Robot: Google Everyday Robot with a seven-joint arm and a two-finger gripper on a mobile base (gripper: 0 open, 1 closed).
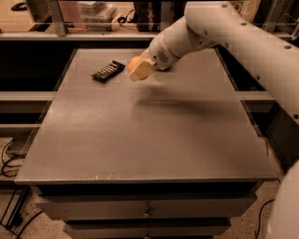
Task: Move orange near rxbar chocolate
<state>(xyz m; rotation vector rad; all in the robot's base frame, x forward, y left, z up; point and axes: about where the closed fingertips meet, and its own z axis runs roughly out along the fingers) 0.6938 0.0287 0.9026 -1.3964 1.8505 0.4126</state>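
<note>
The rxbar chocolate (108, 71), a flat black bar with pale lettering, lies on the far left part of the grey table (140, 144). My gripper (138, 70) hangs just above the table, close to the right of the bar. It is shut on the orange (132, 61), of which only a bright orange edge shows behind the pale fingers (141, 71). The white arm (210, 23) reaches in from the upper right.
The arm's shadow (187, 105) falls across the middle of the table. Shelves with clutter (96, 11) stand behind the far edge. Drawers (145, 210) sit below the front edge, and cables (9, 158) lie on the floor at the left.
</note>
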